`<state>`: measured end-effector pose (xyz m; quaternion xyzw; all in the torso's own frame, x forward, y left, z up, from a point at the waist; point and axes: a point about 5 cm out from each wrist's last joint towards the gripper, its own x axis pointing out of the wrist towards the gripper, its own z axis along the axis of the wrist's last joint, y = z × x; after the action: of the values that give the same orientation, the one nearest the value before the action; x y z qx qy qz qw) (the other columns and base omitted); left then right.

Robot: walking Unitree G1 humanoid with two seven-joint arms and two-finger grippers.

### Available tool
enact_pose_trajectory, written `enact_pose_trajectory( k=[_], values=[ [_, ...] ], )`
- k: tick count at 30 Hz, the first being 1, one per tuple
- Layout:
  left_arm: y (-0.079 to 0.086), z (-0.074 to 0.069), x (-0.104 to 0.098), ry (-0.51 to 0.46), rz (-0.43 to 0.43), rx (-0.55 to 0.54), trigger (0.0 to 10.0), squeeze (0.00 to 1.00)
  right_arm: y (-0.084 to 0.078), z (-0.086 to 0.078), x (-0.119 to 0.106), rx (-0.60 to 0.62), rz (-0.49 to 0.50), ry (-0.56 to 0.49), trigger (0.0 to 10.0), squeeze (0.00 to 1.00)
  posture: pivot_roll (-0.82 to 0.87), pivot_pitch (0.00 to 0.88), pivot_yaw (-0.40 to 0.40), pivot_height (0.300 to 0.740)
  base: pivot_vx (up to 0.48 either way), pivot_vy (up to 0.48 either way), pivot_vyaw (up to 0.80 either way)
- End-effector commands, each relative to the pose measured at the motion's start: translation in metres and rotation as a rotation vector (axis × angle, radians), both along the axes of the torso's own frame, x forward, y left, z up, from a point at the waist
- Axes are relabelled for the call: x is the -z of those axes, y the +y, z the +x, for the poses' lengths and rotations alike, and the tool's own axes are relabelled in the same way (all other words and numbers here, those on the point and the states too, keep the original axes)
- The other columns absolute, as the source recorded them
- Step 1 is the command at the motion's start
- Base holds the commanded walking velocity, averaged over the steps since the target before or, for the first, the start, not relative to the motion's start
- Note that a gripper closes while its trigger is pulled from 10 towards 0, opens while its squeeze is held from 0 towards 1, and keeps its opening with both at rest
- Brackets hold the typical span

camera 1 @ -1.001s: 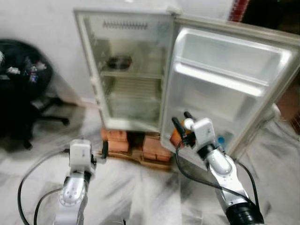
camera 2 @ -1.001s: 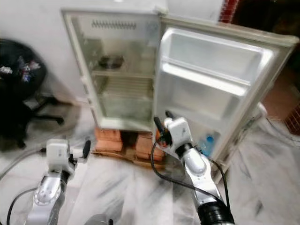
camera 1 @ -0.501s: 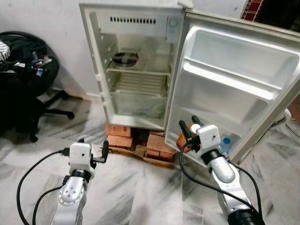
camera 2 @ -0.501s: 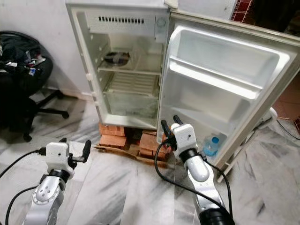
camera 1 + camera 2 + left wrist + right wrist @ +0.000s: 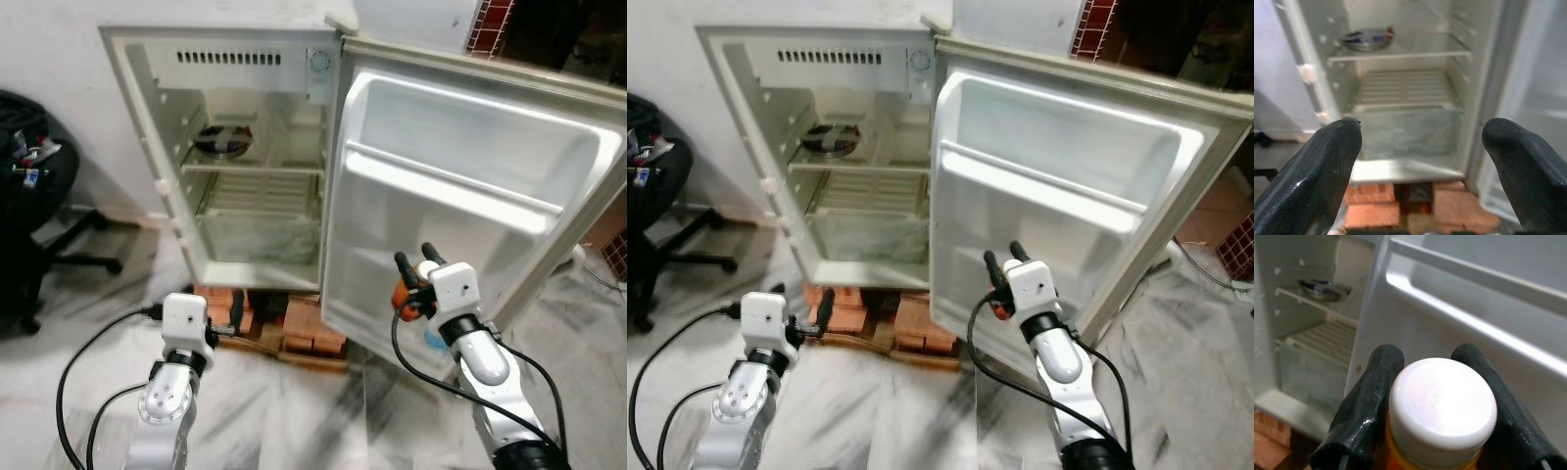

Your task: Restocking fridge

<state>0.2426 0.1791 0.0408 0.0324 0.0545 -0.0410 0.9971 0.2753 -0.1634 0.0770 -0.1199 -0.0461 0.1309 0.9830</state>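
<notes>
In front of the open fridge (image 5: 250, 166), the right pincer (image 5: 418, 272) is clamped on an orange bottle (image 5: 1437, 440) with a white cap, held low beside the inner face of the fridge door (image 5: 470, 186). The left pincer (image 5: 1420, 166) hangs low over the marble floor (image 5: 284, 411), its fingers spread wide, facing the shelves and a metal bowl (image 5: 221, 140) on the upper one.
</notes>
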Motion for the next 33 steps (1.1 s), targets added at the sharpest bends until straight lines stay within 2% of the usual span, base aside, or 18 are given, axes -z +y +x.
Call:
enact_pose_trajectory(
  k=[1, 10, 13, 15, 18, 19, 21, 28, 33],
  values=[
    [0.006, -0.001, 0.001, 0.015, 0.004, -0.02, 10.0, 0.0, 0.011, 0.005, -0.01, -0.032, 0.021, -0.046, 10.0, 0.0, 0.02, 0.0, -0.04, 0.74, 0.0, 0.0, 0.0],
    [0.005, -0.002, 0.002, 0.021, 0.008, -0.02, 10.0, 0.0, 0.013, 0.005, -0.008, -0.059, 0.03, -0.031, 10.0, 0.0, 0.03, 0.0, -0.039, 0.74, 0.0, 0.0, 0.0],
    [0.006, -0.003, 0.003, 0.025, 0.011, -0.021, 10.0, 0.0, 0.022, 0.002, -0.007, -0.139, 0.128, 0.019, 10.0, 0.0, 0.03, 0.0, -0.039, 0.74, 0.0, 0.0, 0.0],
    [0.006, -0.003, 0.003, 0.026, 0.011, -0.021, 10.0, 0.0, 0.025, 0.001, -0.006, -0.167, 0.15, 0.035, 10.0, 0.0, 0.03, 0.0, -0.039, 0.74, 0.0, 0.0, 0.0],
    [0.006, -0.002, 0.003, 0.027, 0.012, -0.021, 10.0, 0.0, 0.035, -0.004, -0.001, -0.283, 0.192, 0.111, 10.0, 0.0, 0.03, 0.0, -0.039, 0.74, 0.0, 0.0, 0.0],
    [0.005, -0.001, 0.003, 0.027, 0.013, -0.02, 10.0, 0.0, 0.038, -0.007, 0.002, -0.33, 0.178, 0.131, 10.0, 0.0, 0.03, 0.0, -0.039, 0.74, 0.0, 0.0, 0.0],
    [0.005, -0.001, 0.002, 0.026, 0.014, -0.019, 10.0, 0.0, 0.038, -0.007, 0.003, -0.34, 0.168, 0.135, 10.0, 0.0, 0.03, 0.0, -0.039, 0.74, 0.0, 0.0, 0.0],
    [0.004, -0.001, 0.002, 0.027, 0.016, -0.019, 10.0, 0.0, 0.029, 0.001, 0.001, -0.311, 0.126, 0.115, 10.0, 0.0, 0.03, 0.0, -0.036, 0.74, 0.0, 0.0, 0.0],
    [0.004, -0.001, 0.002, 0.028, 0.022, -0.019, 10.0, 0.0, 0.028, 0.0, 0.003, -0.305, 0.116, 0.118, 10.0, 0.0, 0.03, 0.0, -0.035, 0.736, 0.0, 0.0, 0.0]
  ],
)
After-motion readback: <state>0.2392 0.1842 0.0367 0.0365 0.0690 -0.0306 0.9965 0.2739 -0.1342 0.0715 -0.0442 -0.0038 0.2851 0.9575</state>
